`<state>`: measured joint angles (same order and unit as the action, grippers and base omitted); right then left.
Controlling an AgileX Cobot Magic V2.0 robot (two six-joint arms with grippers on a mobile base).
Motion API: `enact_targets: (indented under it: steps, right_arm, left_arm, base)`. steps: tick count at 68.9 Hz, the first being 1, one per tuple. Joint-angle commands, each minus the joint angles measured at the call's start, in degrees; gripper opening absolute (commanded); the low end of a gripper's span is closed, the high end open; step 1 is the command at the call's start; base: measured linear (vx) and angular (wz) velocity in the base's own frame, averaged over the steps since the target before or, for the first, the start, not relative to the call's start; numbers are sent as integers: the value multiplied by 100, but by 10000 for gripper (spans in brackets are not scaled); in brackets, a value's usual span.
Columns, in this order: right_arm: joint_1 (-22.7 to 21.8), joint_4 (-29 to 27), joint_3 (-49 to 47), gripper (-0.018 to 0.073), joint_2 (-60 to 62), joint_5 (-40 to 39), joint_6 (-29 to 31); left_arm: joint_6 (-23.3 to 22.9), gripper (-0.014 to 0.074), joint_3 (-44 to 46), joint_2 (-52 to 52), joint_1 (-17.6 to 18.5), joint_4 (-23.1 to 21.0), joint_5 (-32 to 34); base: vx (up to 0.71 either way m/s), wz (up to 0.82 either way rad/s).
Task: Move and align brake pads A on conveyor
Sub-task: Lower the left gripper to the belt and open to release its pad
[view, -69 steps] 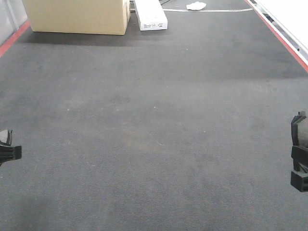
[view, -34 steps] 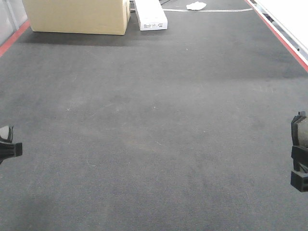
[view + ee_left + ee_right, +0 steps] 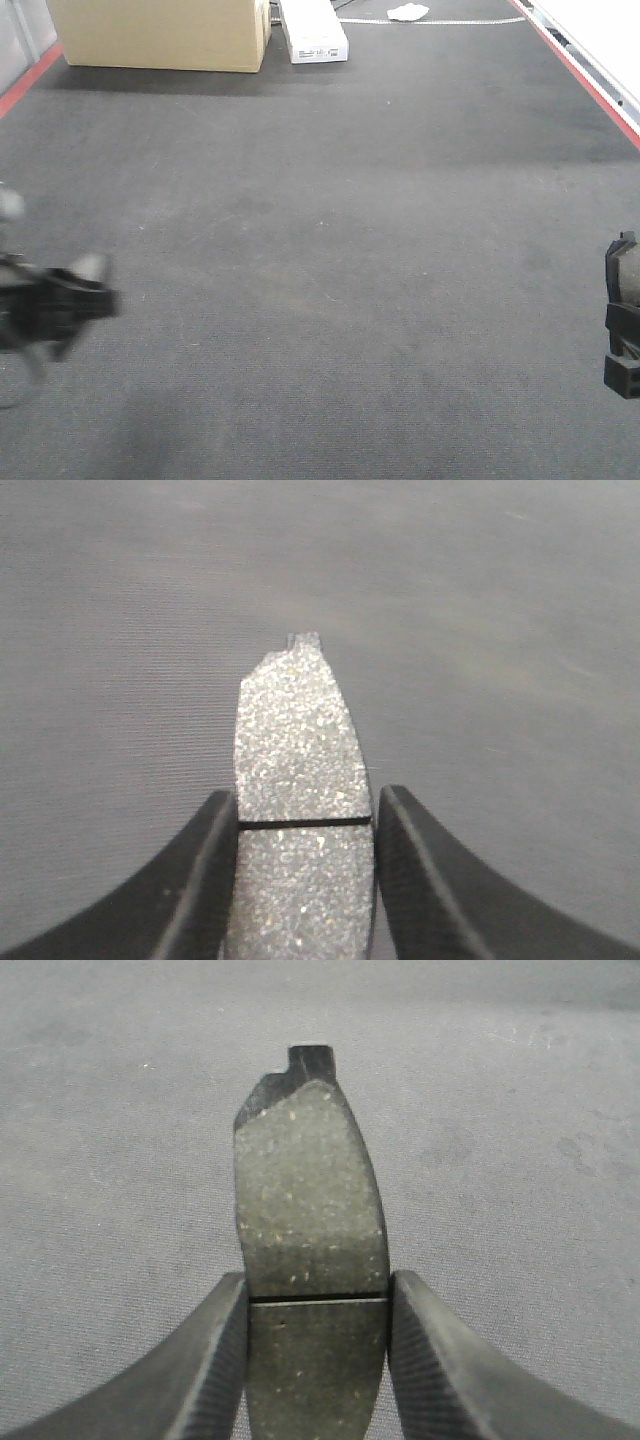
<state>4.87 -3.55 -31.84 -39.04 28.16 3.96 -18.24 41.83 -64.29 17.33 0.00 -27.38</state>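
Observation:
Two brake pads A show, one in each gripper. In the left wrist view a speckled grey pad [image 3: 295, 730] with a groove across it sits between the fingers of my left gripper [image 3: 305, 800], which is shut on it above the conveyor [image 3: 500, 630]. My right gripper [image 3: 318, 1285] is shut on a darker pad [image 3: 305, 1190] in the same way. From the front, the left gripper [image 3: 60, 305] is a blur at the belt's left. The right gripper [image 3: 622, 320] hangs at the right edge. Both pads are held off the dark felt belt [image 3: 320, 250].
A cardboard box [image 3: 160, 35] and a white box [image 3: 313, 30] stand at the far end of the belt, with a white rag [image 3: 408, 12] beyond them. Red edge strips run along the left side [image 3: 30, 78] and the right side [image 3: 590, 85].
My left gripper has swung right, from the frame's left edge further over the belt, and is motion-blurred. The right gripper has stayed where it was.

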Motion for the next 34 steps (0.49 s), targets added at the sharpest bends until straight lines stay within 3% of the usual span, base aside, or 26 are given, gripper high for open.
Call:
enact_targets:
  steps: [1, 9, 21, 34]
  right_arm:
    - [-26, -3, -177, 70, 14, -492, 17]
    - [-26, -3, -177, 70, 14, -492, 17]
    - [-26, -3, -177, 70, 14, -492, 17]
    - [-26, -3, -177, 70, 14, -492, 17]
  left_arm:
    - [-87, 119, 410, -370, 466, -155, 575]
    - [-306, 122, 957, -1128, 893, -132, 558]
    - [-1012, 134, 1502, -2197, 905, -78, 185]
    - [-1544, 188, 1590, -3013, 905, -84, 338]
  base:
    - [0, 0]
    - [0, 0]
    - [0, 0]
    - [0, 0]
